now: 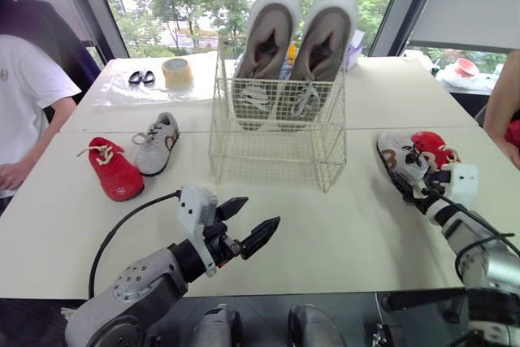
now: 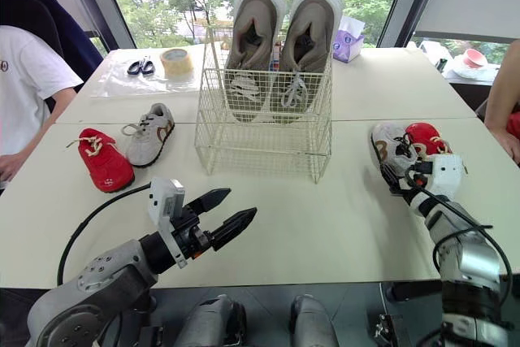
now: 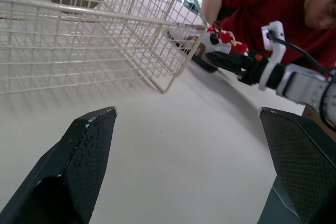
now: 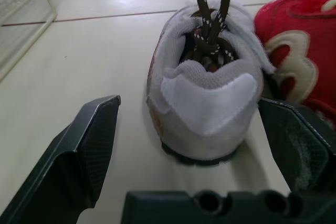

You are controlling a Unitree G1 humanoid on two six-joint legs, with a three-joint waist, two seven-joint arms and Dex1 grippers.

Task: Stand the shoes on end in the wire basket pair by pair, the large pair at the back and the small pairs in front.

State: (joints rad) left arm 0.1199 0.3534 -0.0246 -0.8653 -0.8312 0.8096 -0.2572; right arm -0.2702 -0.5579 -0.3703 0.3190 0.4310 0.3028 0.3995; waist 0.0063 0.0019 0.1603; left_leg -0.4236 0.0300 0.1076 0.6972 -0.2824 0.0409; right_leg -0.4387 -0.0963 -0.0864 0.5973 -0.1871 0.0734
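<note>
A white wire basket (image 1: 275, 145) stands mid-table. Its back part holds the large taupe pair (image 1: 296, 46), toes down. Left of the basket lie a small red shoe (image 1: 114, 171) and a small grey-white shoe (image 1: 159, 142). To the right lie another small grey-white shoe (image 1: 397, 159) and a red shoe (image 1: 434, 148) side by side. My right gripper (image 4: 188, 102) is open, its fingers on either side of that grey shoe's heel (image 4: 207, 103). My left gripper (image 1: 262, 210) hangs open over bare table in front of the basket, holding nothing.
A tape roll (image 1: 177, 72) and scissors (image 1: 141, 77) lie on a plastic sheet at the far left. A tissue box (image 2: 348, 42) sits behind the basket. A person in white (image 1: 24, 91) sits at the left edge, and a person's arm (image 1: 502, 107) reaches in at the right.
</note>
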